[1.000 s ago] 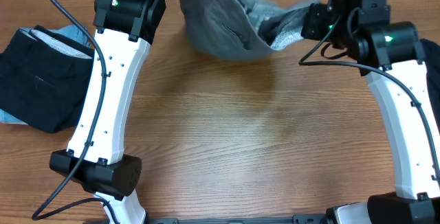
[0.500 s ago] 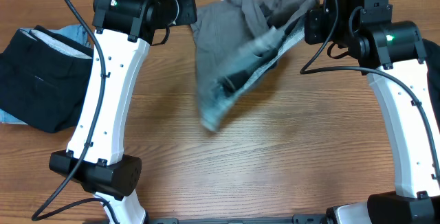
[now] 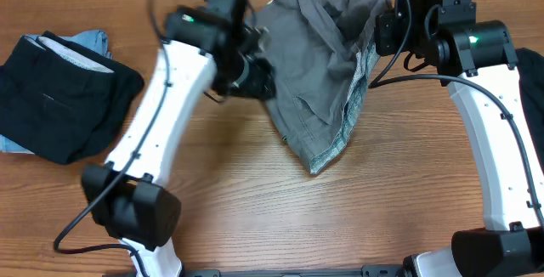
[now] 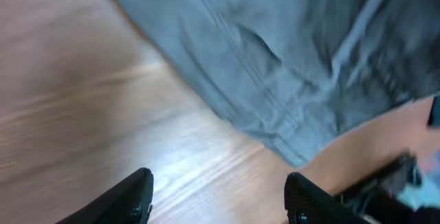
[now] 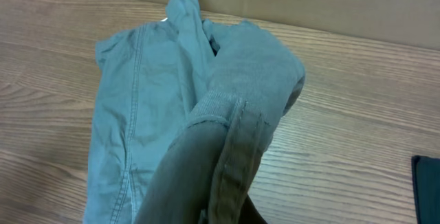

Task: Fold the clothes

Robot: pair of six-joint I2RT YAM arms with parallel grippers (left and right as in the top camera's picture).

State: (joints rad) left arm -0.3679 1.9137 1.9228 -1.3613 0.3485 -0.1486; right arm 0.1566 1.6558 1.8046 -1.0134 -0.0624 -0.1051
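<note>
The plain mid-grey fabric garment (image 3: 319,81), laid lengthwise away from the robot on the wooden table (image 3: 255,200), is gripped at its right edge by the right gripper (image 3: 384,32), while the open, empty left gripper (image 4: 218,184) is positioned just beside its left edge.

loose garment (image 3: 319,90) on table (image 3: 357,217), far centre | stacked clothes (image 3: 59,98) far left, well apart from it | left gripper (image 3: 257,77) just beside garment's left edge | right gripper (image 3: 384,31) at garment's far right corner

Plain mid-grey garment (image 3: 316,86) — black garment (image 3: 59,111), light blue garment (image 3: 92,37)
</note>
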